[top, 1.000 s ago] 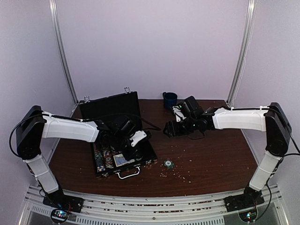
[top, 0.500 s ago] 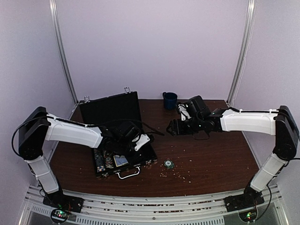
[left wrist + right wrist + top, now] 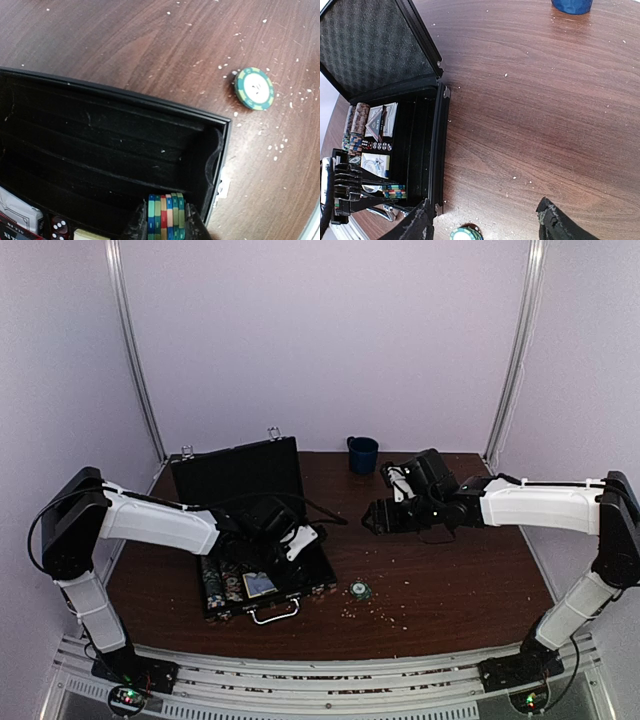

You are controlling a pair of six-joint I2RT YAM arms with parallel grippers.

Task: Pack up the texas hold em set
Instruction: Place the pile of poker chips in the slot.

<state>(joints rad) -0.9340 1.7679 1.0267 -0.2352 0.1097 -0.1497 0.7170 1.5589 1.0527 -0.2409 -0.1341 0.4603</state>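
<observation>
The black case (image 3: 318, 562) lies open at the left, its foam-lined lid (image 3: 237, 470) standing up. My left gripper (image 3: 293, 544) is low inside it, shut on a small stack of striped poker chips (image 3: 166, 216) over the empty right-hand slots by the case wall (image 3: 216, 150). Chip rows (image 3: 356, 124), card decks (image 3: 383, 118) and red dice (image 3: 372, 146) fill the left part. One green chip (image 3: 360, 590) lies on the table right of the case. My right gripper (image 3: 374, 516) hovers open above bare wood, with that green chip (image 3: 466, 234) just below its fingers.
A dark blue mug (image 3: 362, 453) stands at the back of the table, behind the right arm. Pale crumbs (image 3: 385, 612) are scattered over the wood near the green chip. The case handle (image 3: 273, 611) points to the table's front edge.
My right gripper has drifted a little to the right, still open. The left gripper has shifted slightly inside the case, still holding the chip stack.
</observation>
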